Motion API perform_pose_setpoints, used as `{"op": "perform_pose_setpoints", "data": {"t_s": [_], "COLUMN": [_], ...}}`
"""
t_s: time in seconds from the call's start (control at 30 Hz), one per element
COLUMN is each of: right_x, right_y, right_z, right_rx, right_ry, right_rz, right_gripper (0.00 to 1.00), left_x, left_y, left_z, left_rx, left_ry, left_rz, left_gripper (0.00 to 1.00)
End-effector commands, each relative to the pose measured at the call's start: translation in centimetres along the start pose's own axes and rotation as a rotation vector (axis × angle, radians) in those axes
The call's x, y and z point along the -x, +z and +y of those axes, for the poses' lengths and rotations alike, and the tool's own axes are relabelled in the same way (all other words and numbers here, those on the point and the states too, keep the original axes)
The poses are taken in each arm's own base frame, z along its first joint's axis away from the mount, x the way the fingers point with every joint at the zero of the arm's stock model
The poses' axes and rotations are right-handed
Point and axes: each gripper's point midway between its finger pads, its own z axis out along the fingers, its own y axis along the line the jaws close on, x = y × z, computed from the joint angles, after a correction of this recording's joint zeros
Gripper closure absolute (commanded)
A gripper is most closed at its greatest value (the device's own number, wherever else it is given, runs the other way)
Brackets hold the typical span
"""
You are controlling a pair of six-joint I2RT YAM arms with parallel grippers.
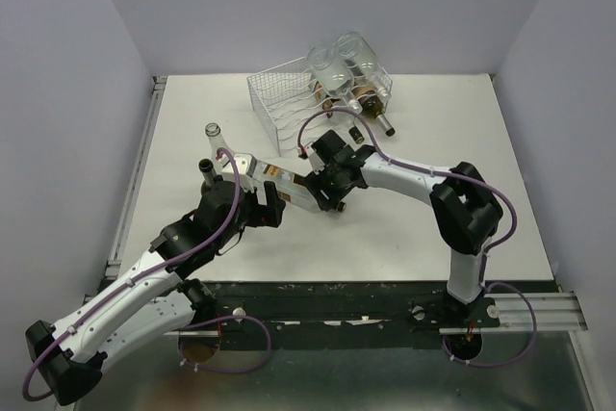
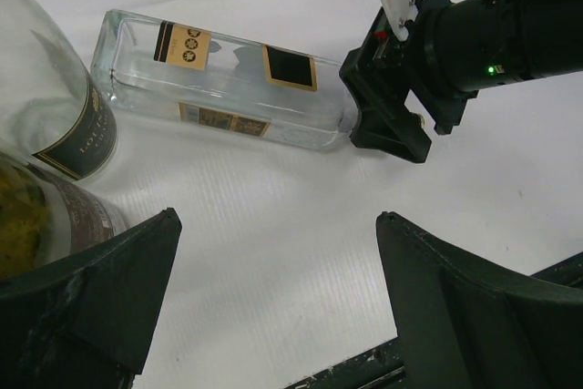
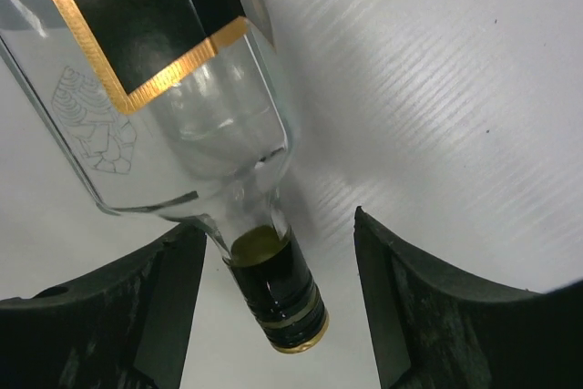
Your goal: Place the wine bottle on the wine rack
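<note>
A clear square wine bottle with black-and-gold labels lies on its side on the white table, also in the left wrist view. My right gripper is open, its jaws on either side of the bottle's black-capped neck; the left jaw is close to the bottle's shoulder. My left gripper is open and empty, just in front of the bottle's side. The white wire wine rack stands at the back centre with a few bottles lying in its right part.
Two upright bottles stand left of the lying bottle, close to my left gripper; they show at the left edge of the left wrist view. Grey walls enclose the table. A dark rail runs along the near edge.
</note>
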Motion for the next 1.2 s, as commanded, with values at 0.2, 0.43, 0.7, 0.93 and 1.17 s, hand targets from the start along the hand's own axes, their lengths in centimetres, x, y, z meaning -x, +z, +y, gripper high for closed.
{"op": "perform_pose_setpoints", "data": {"t_s": [0.2, 0.43, 0.7, 0.93, 1.17], "right_x": [0.4, -1.2, -2.1, -2.0, -1.4], "right_y": [2.5, 3.4, 3.9, 3.0, 0.6], "right_z": [1.4, 1.5, 2.7, 2.9, 3.7], "right_rx": [0.102, 0.080, 0.060, 0.053, 0.082], "right_ry": [-0.083, -0.062, -0.104, -0.102, -0.057], "right_rz": [-0.037, -0.068, -0.039, -0.052, -0.128], "right_gripper": [0.28, 0.32, 0.62, 0.99, 0.99], "left_x": [0.7, 0.8, 1.0, 0.8, 0.5], "left_y": [-0.4, -0.3, -0.1, -0.2, 0.2], "left_z": [0.1, 0.0, -0.1, 0.0, -0.4], "left_rx": [0.002, 0.001, 0.005, 0.005, -0.013], "left_ry": [-0.008, -0.004, 0.004, 0.001, -0.014], "left_rz": [-0.030, -0.033, -0.022, -0.020, -0.012], "left_gripper": [0.01, 0.01, 0.01, 0.01, 0.01]}}
